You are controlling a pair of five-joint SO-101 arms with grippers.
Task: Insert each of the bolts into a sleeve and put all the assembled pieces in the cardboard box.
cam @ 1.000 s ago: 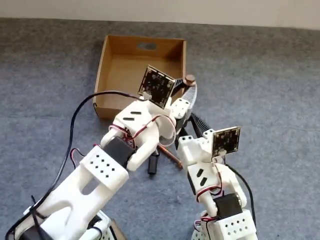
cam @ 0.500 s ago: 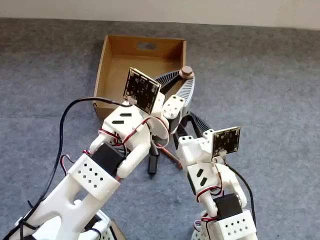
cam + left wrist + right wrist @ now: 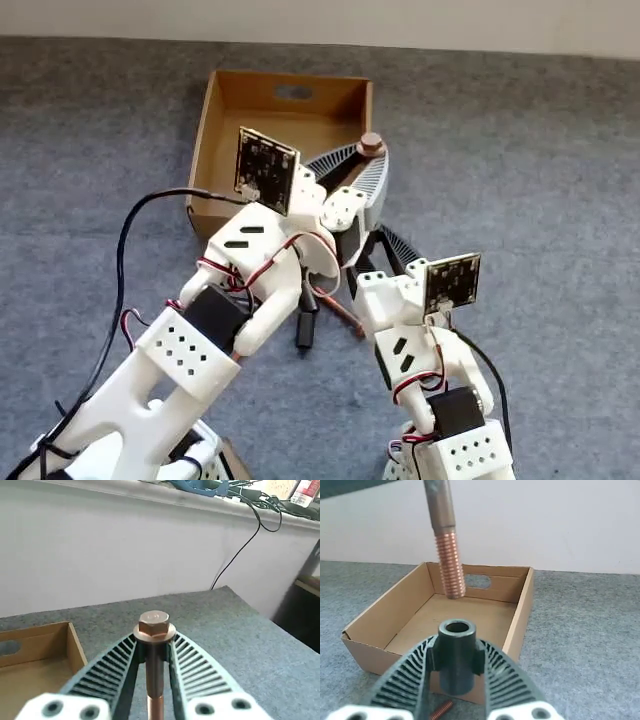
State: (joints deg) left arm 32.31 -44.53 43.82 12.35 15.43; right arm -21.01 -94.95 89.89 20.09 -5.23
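Note:
My left gripper [image 3: 154,641] is shut on a copper bolt [image 3: 153,626], just under its hex head, with the shank hanging down. In the high view the left gripper [image 3: 360,162] holds the bolt [image 3: 372,144] by the right wall of the cardboard box [image 3: 222,120]. My right gripper [image 3: 456,652] is shut on a dark sleeve [image 3: 456,656], held upright with its bore facing up. The bolt's threaded tip [image 3: 450,567] hangs above and slightly behind the sleeve, apart from it. The right gripper [image 3: 375,246] sits just below the left one.
A loose dark sleeve [image 3: 306,326] and a loose copper bolt [image 3: 345,314] lie on the grey carpet between the arms. The loose bolt [image 3: 440,711] also lies under the right gripper. The cardboard box [image 3: 470,611] holds nothing. Open carpet lies to the right.
The left wrist has swung, its camera board shifting left toward the box, and the held bolt head has risen slightly toward the far side. The right arm has kept still.

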